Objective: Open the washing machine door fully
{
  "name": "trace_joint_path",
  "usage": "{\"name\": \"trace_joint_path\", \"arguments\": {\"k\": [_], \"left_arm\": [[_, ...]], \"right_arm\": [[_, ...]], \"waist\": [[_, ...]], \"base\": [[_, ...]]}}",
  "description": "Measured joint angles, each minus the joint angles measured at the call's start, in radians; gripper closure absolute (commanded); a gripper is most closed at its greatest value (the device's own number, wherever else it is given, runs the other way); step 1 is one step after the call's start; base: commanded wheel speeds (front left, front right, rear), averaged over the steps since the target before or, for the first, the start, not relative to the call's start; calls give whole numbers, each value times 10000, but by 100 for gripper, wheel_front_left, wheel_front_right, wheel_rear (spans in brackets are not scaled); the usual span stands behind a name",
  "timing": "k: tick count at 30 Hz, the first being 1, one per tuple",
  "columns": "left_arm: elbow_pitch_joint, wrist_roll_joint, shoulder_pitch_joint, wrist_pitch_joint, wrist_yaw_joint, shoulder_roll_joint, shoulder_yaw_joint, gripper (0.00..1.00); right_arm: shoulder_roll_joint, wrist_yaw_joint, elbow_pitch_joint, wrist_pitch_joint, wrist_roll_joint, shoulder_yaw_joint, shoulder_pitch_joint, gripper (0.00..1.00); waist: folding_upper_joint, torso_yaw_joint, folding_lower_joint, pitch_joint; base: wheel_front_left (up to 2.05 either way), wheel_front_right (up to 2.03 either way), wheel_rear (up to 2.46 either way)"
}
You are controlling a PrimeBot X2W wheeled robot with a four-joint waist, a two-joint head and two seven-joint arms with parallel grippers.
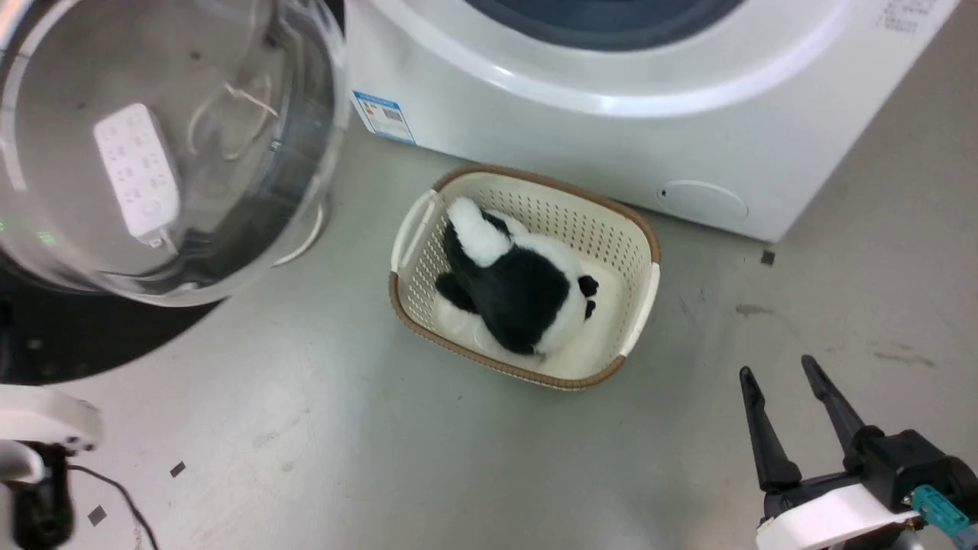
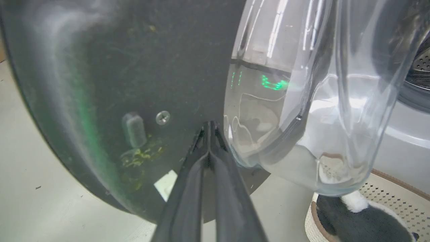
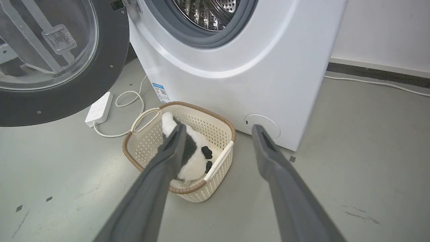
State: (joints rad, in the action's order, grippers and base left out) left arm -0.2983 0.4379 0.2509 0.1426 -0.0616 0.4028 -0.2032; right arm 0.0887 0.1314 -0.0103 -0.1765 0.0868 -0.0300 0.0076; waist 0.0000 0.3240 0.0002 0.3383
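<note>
The washing machine door [image 1: 164, 153] stands swung out at the left, its clear glass bowl bulging toward me inside a wide black rim [image 1: 84, 344]. The white washing machine [image 1: 611, 130] is behind, its grey-gasketed steel drum [image 3: 211, 13] uncovered. In the left wrist view my left gripper [image 2: 209, 126] is shut with nothing between its fingers, its tips at the black inner rim [image 2: 134, 67] just beside the glass bowl [image 2: 302, 101]. My right gripper [image 1: 787, 378] is open and holds nothing, high over the floor at the right, pointing toward the machine [image 3: 255, 77].
A cream perforated basket [image 1: 535, 182] with a black-and-white plush toy [image 1: 519, 286] stands on the floor before the machine. A white power strip [image 3: 99, 109] and its cable lie under the door [image 3: 50, 67]. Bare grey floor [image 1: 344, 458] lies in front.
</note>
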Motion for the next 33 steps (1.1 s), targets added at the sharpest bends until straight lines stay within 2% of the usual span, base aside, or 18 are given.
{"name": "trace_joint_path", "arguments": {"k": [3,10,18,23,29,30,31,33], "left_arm": [[-658,77,353,238,117,288,-180,100],[-1804,148,763,748,119,537,-454,100],[-1776,-125,691,1064,405,487,-378,100],[-706,-685,288,1137,449,-29,23,100],[1523,-1097,-350,1141,642,-1078,562,100],[1785,-1151,-528,1141,606,-1250,650,73],[2033,-1246,-735,1141,546,-1423,756,0],[2307,-1281,-1150,1147,558,-1707,1035,0]], "right_arm": [[58,0,182,84,-25,29,-17,0],[56,0,274,171,-69,50,-19,0],[-56,0,98,-27,-65,46,-17,0],[-234,0,-130,-368,-71,284,-17,0],[-328,0,-201,-663,-157,635,-38,0],[-337,0,-199,-694,-173,692,-51,0],[-339,0,-198,-721,-169,731,-56,0],[-341,0,-194,-734,-151,771,-53,0]], "waist": [[0,-101,0,214],[0,-270,-1,289],[0,-339,-3,-245],[0,-424,-3,-822],[0,-757,-4,-1618],[0,-851,-4,-1735],[0,-958,-4,-1842],[0,-1198,-4,-2033]], "base": [[0,0,0],[0,0,0],[0,0,0],[0,0,0],[0,0,0],[0,0,0],[0,0,0],[0,0,0]]}}
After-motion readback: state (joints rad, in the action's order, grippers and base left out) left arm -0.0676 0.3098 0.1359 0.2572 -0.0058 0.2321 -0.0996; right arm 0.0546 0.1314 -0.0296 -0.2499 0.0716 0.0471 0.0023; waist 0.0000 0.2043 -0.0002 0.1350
